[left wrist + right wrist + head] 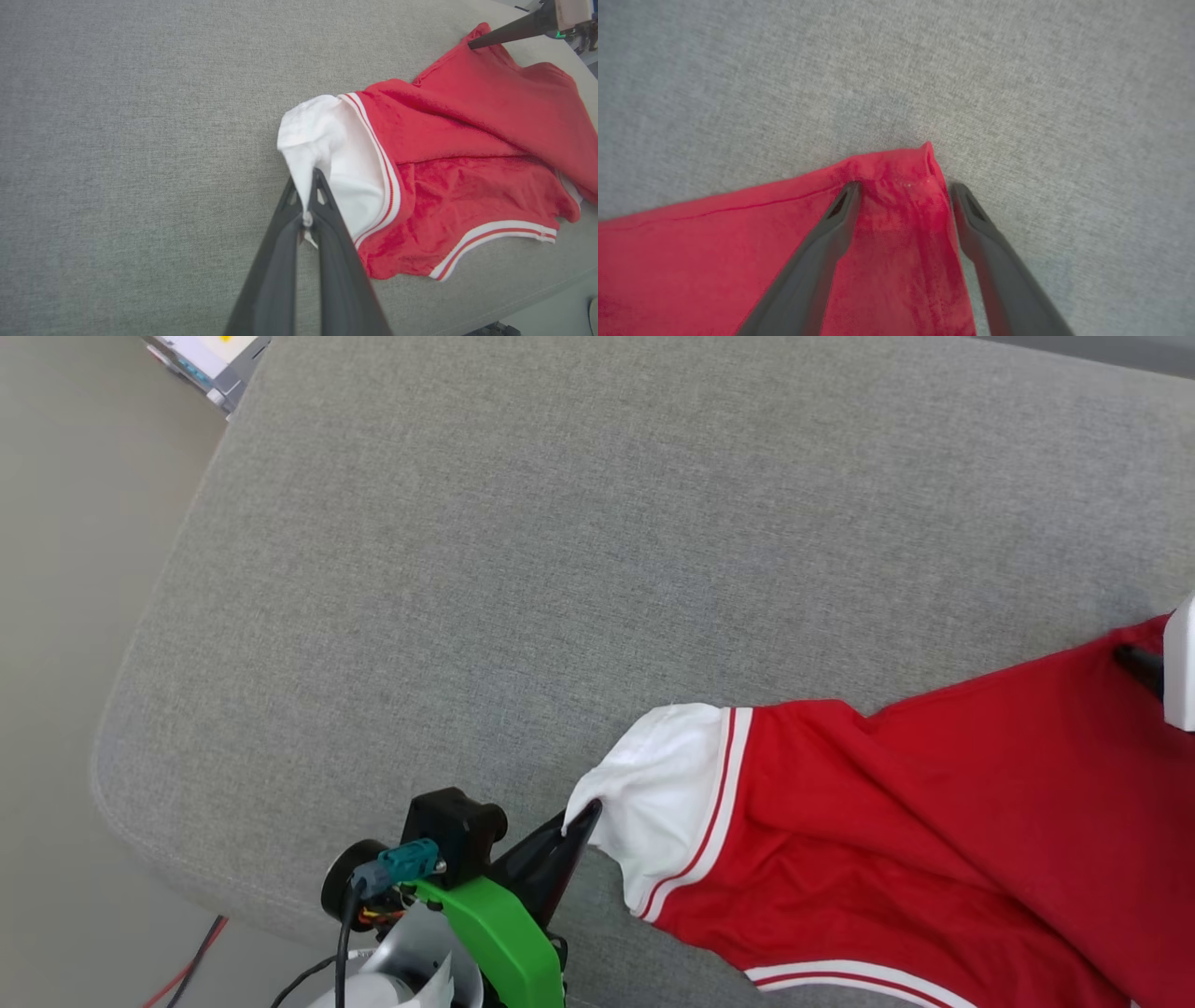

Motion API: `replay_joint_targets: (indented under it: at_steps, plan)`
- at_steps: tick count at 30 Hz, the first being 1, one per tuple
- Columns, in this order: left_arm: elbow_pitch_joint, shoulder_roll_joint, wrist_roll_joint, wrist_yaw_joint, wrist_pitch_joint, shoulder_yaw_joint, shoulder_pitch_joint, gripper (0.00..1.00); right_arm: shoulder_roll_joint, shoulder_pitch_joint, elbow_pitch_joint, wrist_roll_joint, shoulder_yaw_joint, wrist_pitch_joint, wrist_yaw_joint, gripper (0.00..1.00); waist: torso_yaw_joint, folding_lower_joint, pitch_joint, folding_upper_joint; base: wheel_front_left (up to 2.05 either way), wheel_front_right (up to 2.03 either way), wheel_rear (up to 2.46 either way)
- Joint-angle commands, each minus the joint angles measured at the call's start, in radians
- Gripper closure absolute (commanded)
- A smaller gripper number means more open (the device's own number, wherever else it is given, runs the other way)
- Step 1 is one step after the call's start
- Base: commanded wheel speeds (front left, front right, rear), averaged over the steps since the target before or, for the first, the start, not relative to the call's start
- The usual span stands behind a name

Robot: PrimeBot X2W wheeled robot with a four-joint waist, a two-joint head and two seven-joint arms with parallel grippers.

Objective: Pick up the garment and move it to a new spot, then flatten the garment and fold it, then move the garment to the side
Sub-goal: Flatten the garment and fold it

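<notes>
Shirt (887, 821) lay crumpled on grey cushion (560, 569), not flat or folded. Left pincer (309, 184) clamped white sleeve (336, 149) at its tips. Right pincer (903, 186) gaped wide, straddling red hem corner (920, 161). Flattening, folding and moving aside looked undone.

The head view looks steeply down on the grey cushion (560, 569) from above, taking in its left edge and the floor (65, 616). The left wrist view looks along the left end effector (306, 178) from close by, across the cushion. The right wrist view is nearest, low over the right end effector (903, 186). The head and left wrist views share the white sleeve (663, 784) of the garment (934, 821).
</notes>
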Motion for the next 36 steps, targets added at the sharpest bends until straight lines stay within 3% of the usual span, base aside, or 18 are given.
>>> replay_joint_targets:
  at_steps: [1,6,7,8,25,36]
  plan:
    - [0.005,-0.005,0.014,-0.006,-0.011,0.003,-0.019,1.0,-0.003,-0.009,0.018,-0.005,0.013,0.006,-0.001,0.0,0.029,-0.0001,0.027,0.0113,0.0,0.0,0.0]
    - [0.016,-0.011,0.013,-0.012,-0.017,-0.001,-0.025,1.0,-0.001,0.012,0.06,0.005,0.046,0.009,-0.001,0.0,0.04,-0.0001,0.03,0.0113,0.0,0.0,0.0]
    - [0.017,-0.011,0.013,-0.013,-0.017,-0.002,-0.026,1.0,-0.002,0.015,0.064,0.009,0.052,0.004,-0.001,0.66,0.041,-0.0001,0.029,0.0113,0.0,0.0,0.0]
    - [0.02,-0.012,0.013,-0.014,-0.017,-0.003,-0.027,1.0,-0.005,0.018,0.068,0.015,0.064,-0.003,-0.001,1.0,0.041,-0.0001,0.028,0.0113,0.0,0.0,0.0]
    - [0.016,0.029,-0.002,0.015,-0.021,0.031,-0.007,1.0,0.0,-0.005,0.12,0.079,0.109,-0.22,-0.001,1.0,-0.031,-0.0001,-0.118,0.0113,0.0,0.0,0.0]
    - [-0.015,0.06,-0.009,0.056,-0.058,0.087,0.015,1.0,-0.044,0.006,0.025,0.14,0.136,-0.337,-0.001,1.0,-0.118,-0.0001,-0.23,0.0113,0.0,0.0,0.0]
